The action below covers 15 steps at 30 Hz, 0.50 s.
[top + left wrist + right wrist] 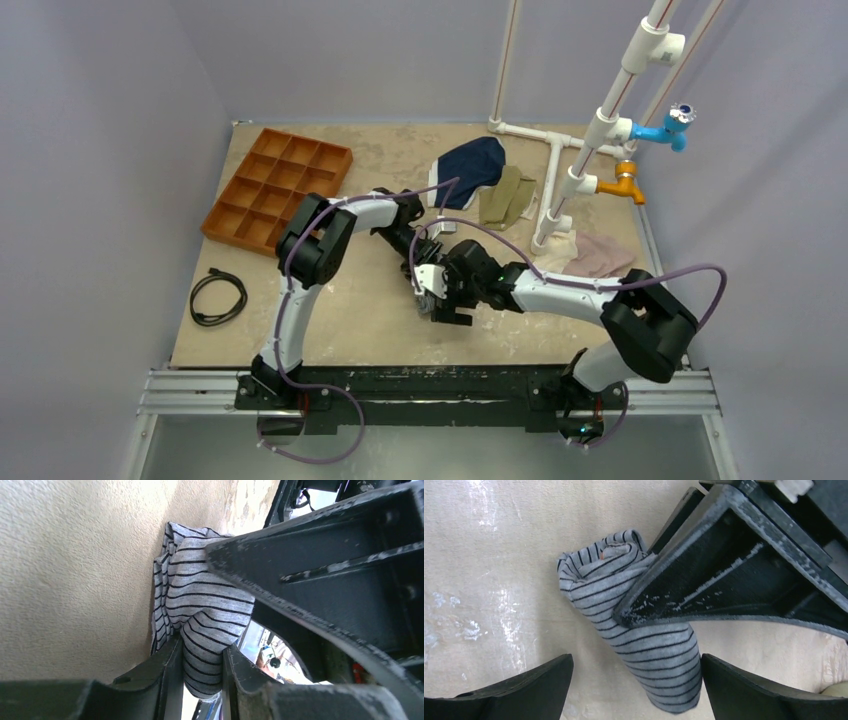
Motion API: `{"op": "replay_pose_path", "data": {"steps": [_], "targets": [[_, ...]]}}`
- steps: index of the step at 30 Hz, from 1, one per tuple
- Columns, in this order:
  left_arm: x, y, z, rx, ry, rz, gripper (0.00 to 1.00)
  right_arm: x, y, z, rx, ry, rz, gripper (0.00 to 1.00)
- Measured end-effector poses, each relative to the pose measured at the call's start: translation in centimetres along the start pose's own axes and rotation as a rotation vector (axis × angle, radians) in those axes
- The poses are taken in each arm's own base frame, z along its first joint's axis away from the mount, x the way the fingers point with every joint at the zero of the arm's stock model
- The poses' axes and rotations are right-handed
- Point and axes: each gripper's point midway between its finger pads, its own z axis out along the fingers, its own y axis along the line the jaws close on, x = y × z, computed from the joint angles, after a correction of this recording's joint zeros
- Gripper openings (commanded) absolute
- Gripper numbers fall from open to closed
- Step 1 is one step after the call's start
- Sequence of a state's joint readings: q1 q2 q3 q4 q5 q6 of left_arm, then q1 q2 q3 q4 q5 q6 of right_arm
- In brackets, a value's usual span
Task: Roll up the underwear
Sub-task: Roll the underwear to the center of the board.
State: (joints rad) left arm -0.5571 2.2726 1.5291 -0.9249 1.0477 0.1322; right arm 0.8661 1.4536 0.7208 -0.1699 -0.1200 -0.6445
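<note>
Between the left gripper's (pixel 202 680) two fingers (pixel 165 680) sits one end of the underwear (pixel 205 605). It is a tight striped roll, pinched at a narrow gap, probably so that the turns cannot spring loose. The rest of the roll runs out ahead of those fingertips and appears to rest on the table (pixel 75 580). The right gripper (pixel 636 680) hangs over the same roll with its fingers (pixel 539 685) spread wide. One finger stands on each side of the cloth, and only the right-hand one is right up against it in the right wrist view. That straddle reads as readiness: the left gripper pins the bundle while the right is placed to close on the free end or tuck the looser folds beyond its fingertips. The rolling looks nearly finished.
</note>
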Motion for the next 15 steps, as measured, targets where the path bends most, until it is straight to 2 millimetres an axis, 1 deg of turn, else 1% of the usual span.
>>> {"op": "replay_pose_path", "data": {"steps": [4,15], "targets": [[0.0,0.0,0.0,0.004,0.004,-0.008,0.0,-0.2,0.1,1.0,-0.005,0.002,-0.016,0.97],[0.0,0.0,0.2,0.022,0.015,-0.033,0.0,-1.6,-0.4,2.2,0.002,-0.031,-0.034,0.84]]}}
